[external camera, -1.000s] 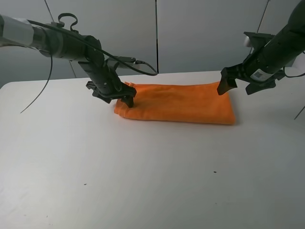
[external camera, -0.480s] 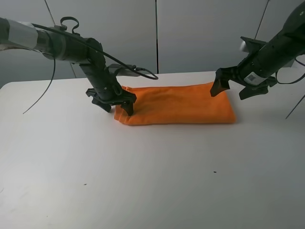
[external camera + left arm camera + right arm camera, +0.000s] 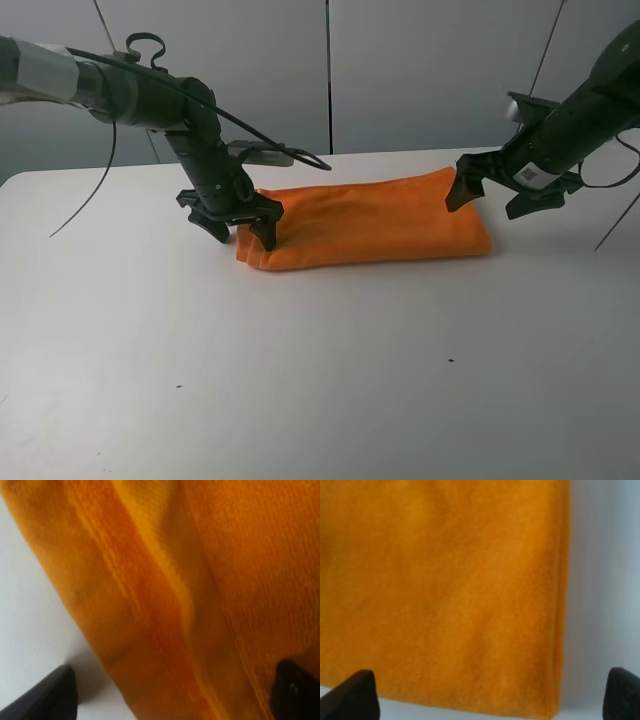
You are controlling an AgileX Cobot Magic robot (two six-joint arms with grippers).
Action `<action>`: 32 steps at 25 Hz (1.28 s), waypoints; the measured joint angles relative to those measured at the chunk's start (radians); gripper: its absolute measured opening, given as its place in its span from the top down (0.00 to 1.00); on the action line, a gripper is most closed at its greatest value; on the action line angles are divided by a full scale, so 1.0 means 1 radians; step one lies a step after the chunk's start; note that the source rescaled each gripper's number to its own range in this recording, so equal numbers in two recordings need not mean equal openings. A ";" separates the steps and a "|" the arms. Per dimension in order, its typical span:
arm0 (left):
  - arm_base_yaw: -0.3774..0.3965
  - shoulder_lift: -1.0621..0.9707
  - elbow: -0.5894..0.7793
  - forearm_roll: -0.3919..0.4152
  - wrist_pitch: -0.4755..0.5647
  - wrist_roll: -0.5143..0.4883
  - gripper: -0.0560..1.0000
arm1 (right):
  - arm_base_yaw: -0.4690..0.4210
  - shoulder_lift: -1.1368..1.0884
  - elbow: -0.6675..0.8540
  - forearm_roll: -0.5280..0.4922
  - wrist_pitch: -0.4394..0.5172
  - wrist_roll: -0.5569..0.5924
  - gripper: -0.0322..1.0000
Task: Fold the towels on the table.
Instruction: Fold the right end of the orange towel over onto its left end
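Over towel (image 3: 370, 225) ends, left tool (image 3: 243, 228) angled down, right tool (image 3: 488, 198) hovering, both spread

Black left arm (image 3: 150, 95), grey sleeve (image 3: 40, 65), looping black cable (image 3: 97, 185), white-tagged right arm (image 3: 585, 115), black fingers (image 3: 45, 700)

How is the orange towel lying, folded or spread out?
Folded: the towel lies as a narrow strip with stacked layers showing along its edge.

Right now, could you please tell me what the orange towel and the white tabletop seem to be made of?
The folded orange towel looks like matte terry cloth, probably cotton: nubbly pile and ribbed hem bands. The plain white tabletop looks smooth, matte, perhaps laminate.
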 joint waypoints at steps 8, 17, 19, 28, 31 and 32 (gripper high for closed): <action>0.000 0.000 0.000 0.002 -0.002 0.000 0.00 | -0.008 0.057 -0.042 0.000 -0.001 -0.072 0.04; -0.002 0.000 0.000 0.059 -0.002 -0.019 0.00 | -0.019 0.163 -0.173 0.026 0.063 -0.094 0.04; -0.011 0.002 0.000 0.100 -0.003 -0.045 0.00 | -0.019 0.179 -0.178 0.026 0.063 -0.096 0.04; -0.018 0.002 0.000 0.123 -0.011 -0.072 0.00 | -0.019 0.213 -0.183 0.051 0.052 -0.111 0.04; -0.018 0.002 0.000 0.123 -0.013 -0.072 0.00 | -0.019 0.226 -0.189 0.065 0.048 -0.117 0.04; -0.018 0.002 0.000 0.123 -0.013 -0.072 0.00 | -0.019 0.231 -0.191 0.076 0.048 -0.117 0.04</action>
